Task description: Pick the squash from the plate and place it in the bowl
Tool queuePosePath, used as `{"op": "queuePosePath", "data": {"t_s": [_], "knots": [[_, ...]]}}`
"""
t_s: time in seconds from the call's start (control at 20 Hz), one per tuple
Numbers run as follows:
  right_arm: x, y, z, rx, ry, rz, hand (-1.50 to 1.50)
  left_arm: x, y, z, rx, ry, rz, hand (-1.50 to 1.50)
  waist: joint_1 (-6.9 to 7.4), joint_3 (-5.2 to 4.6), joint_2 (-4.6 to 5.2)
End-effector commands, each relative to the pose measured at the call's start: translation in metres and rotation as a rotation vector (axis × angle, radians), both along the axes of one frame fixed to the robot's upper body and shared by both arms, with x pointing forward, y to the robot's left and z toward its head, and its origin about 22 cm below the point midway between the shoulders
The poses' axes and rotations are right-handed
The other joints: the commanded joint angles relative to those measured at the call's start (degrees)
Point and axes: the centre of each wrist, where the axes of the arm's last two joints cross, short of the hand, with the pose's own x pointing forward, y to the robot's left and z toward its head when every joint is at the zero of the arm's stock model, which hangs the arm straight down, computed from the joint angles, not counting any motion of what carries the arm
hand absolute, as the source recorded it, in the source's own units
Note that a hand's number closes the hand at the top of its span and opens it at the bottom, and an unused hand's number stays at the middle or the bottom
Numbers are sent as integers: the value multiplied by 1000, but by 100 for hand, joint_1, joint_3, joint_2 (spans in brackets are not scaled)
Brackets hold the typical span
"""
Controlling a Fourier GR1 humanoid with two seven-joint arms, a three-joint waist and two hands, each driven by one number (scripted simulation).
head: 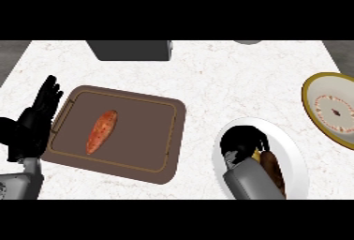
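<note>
We see the right hand [242, 143] low over the white plate [296, 157] at the lower right of the marbled counter [228, 79], with its grey forearm coming up from the bottom edge across the plate's near half. The squash [272, 168], a dark brown and orange elongated piece, lies on the plate just to the right of that hand and forearm. Its long axis runs roughly along the arm, and its left side is pressed against or tucked under the wrist. The hand's black mass sits at the squash's upper left, covering the far-left part of the plate. We cannot tell whether this hand is apart or clamped on the squash, because its underside is hidden from us.

The bowl [332, 84], yellow-rimmed with a patterned ring inside, stands at the right edge, up and to the right of the plate and close to it, though we see no contact between them.

The left hand [38, 117] rests at the left edge with its fingers straight and pointing up, holding nothing, just beside a brown tray [149, 136]. A sweet potato [102, 131] lies on the tray's left half. A grey box [131, 50] stands at the counter's far side.
</note>
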Motion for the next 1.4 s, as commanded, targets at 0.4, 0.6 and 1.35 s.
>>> {"op": "queuePosePath", "data": {"t_s": [0.4,0.6,1.35], "knots": [[18,-8,-5,1,-128,39,150,4,-8,22,5,-12,-20,0,14,18,18],[36,-50,19,312,-340,-67,150,6,8,12,-1,10,-1,0,-30,39,64],[79,-96,142,495,-1042,-82,150,6,1,2,-6,-7,-3,0,-69,11,-20]]}}
